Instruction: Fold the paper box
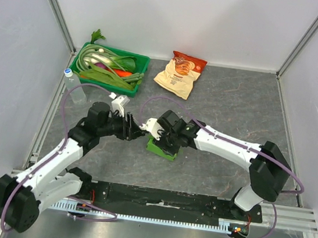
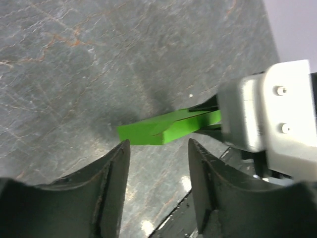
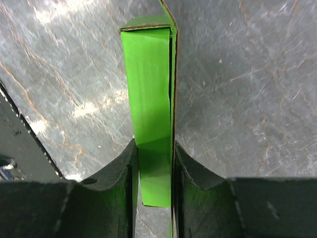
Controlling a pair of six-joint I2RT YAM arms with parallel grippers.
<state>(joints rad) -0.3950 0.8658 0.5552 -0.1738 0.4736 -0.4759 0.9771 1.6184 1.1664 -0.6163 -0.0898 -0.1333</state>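
The paper box (image 1: 162,149) is bright lime-green and flattish, and sits at the table's middle under my right gripper. In the right wrist view the box (image 3: 148,99) stands on edge between my two fingers, and my right gripper (image 3: 154,163) is shut on it. My left gripper (image 1: 131,128) is just left of the box, open and empty. In the left wrist view the box (image 2: 158,130) lies a little beyond the tips of my left gripper (image 2: 158,148), apart from them, with the right gripper's body at its right end.
A dark green tray (image 1: 143,65) of vegetables stands at the back left. A beige-and-red snack bag (image 1: 179,73) lies at the back centre. A small clear bottle (image 1: 72,86) stands near the left wall. A black strip (image 1: 160,201) runs along the near edge.
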